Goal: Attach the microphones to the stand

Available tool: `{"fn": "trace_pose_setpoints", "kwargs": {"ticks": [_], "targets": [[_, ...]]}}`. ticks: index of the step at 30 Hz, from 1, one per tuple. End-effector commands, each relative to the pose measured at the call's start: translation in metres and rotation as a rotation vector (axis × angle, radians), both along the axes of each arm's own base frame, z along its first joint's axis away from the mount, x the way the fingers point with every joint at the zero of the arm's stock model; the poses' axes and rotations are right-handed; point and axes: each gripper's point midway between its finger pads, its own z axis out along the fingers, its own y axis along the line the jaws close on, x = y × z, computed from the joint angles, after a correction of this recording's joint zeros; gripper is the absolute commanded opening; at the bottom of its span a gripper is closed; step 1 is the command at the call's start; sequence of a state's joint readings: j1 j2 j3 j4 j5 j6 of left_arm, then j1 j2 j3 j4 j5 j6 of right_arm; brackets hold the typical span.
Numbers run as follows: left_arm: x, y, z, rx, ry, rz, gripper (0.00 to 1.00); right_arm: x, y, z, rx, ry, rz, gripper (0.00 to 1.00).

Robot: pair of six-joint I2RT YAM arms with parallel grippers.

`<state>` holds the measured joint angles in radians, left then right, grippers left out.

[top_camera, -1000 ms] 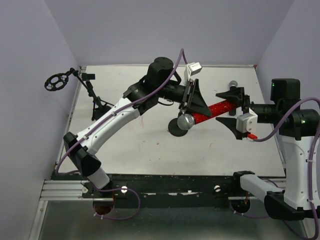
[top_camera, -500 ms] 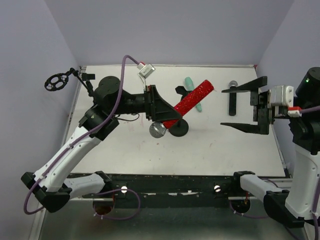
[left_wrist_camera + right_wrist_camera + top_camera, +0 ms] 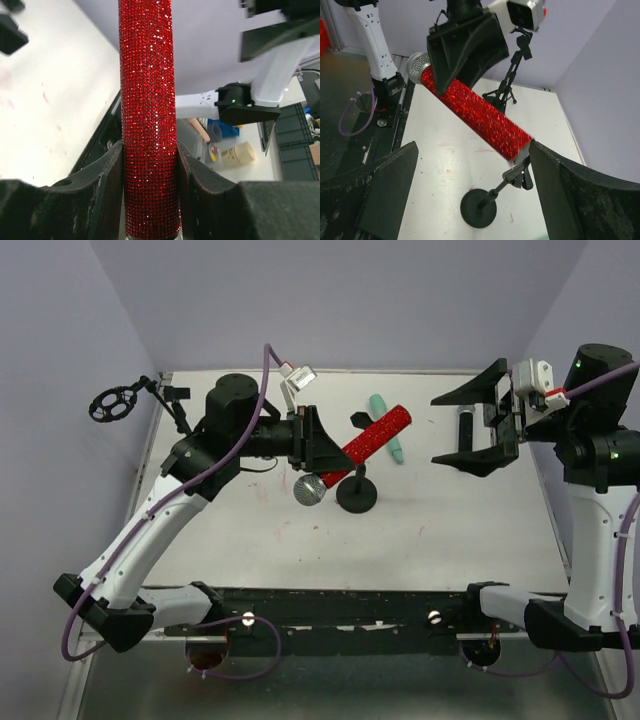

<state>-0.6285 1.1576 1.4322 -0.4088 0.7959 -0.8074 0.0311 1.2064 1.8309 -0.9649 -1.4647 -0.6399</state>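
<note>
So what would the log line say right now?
left fingers: shut on red microphone | right fingers: open, empty | red microphone: tilted, tail end by stand | mint-green microphone: lying on table

Three microphones were out there: one red microphone (image 3: 375, 435), one mint-green microphone (image 3: 396, 447) and one black microphone (image 3: 464, 426), that last only partly in sight. Two stands were on the tabletop (image 3: 440, 530), one round-base stand (image 3: 357, 496) and one tripod stand (image 3: 192, 440), plus a single black ring mount (image 3: 112, 403). And two arms were on the scene with one claw apiece, the left claw (image 3: 149, 147) and the right claw (image 3: 445, 428).
</note>
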Motion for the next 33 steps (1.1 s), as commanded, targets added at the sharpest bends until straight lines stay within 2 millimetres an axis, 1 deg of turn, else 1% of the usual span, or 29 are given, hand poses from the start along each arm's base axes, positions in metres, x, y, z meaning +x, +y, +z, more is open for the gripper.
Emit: {"fn": "trace_pose_setpoints", "kwargs": {"ticks": [1, 4, 7, 8, 9, 12, 13, 14, 17, 19, 25, 27, 29, 30, 31, 33], "targets": [[-0.005, -0.004, -0.002, 0.070, 0.065, -0.083, 0.00, -0.012, 0.005, 0.001, 0.006, -0.042, 0.054, 1.00], [0.002, -0.016, 0.010, 0.070, 0.076, -0.111, 0.00, -0.003, 0.010, -0.024, -0.047, -0.059, 0.034, 1.00], [0.001, -0.031, 0.016, 0.089, 0.088, -0.155, 0.00, 0.004, 0.009, -0.055, -0.149, -0.122, 0.005, 1.00], [-0.002, -0.036, 0.018, 0.097, 0.088, -0.172, 0.00, 0.004, 0.006, -0.063, -0.178, -0.139, -0.004, 1.00], [-0.003, -0.042, 0.016, 0.112, 0.095, -0.188, 0.00, 0.004, 0.004, -0.071, -0.203, -0.167, -0.010, 1.00], [-0.007, -0.053, 0.012, 0.161, 0.115, -0.220, 0.00, -0.003, -0.004, -0.084, -0.275, -0.259, -0.019, 1.00], [-0.007, -0.056, 0.011, 0.176, 0.115, -0.230, 0.00, -0.005, -0.006, -0.086, -0.293, -0.281, -0.020, 1.00], [-0.006, -0.059, 0.004, 0.202, 0.135, -0.235, 0.00, -0.009, -0.008, -0.087, -0.306, -0.297, -0.018, 1.00], [-0.007, -0.067, 0.000, 0.213, 0.150, -0.253, 0.00, -0.013, -0.010, -0.091, -0.319, -0.313, -0.025, 1.00], [-0.009, -0.073, -0.001, 0.211, 0.163, -0.270, 0.00, -0.011, -0.011, -0.099, -0.335, -0.315, -0.022, 1.00], [-0.016, -0.089, -0.002, 0.218, 0.190, -0.320, 0.00, -0.003, -0.017, -0.135, -0.405, -0.298, -0.009, 0.99], [-0.016, -0.093, -0.006, 0.225, 0.199, -0.323, 0.00, -0.002, -0.019, -0.143, -0.424, -0.304, -0.008, 0.94], [-0.016, -0.095, -0.010, 0.233, 0.208, -0.327, 0.00, -0.002, -0.020, -0.146, -0.437, -0.309, -0.009, 0.83], [-0.016, -0.096, -0.012, 0.237, 0.212, -0.329, 0.00, -0.001, -0.021, -0.148, -0.443, -0.309, -0.013, 0.72], [-0.016, -0.098, -0.013, 0.237, 0.216, -0.331, 0.00, -0.002, -0.022, -0.148, -0.448, -0.307, -0.015, 0.66], [-0.015, -0.099, -0.011, 0.231, 0.211, -0.325, 0.00, -0.004, -0.022, -0.148, -0.449, -0.310, -0.016, 0.45]]}}
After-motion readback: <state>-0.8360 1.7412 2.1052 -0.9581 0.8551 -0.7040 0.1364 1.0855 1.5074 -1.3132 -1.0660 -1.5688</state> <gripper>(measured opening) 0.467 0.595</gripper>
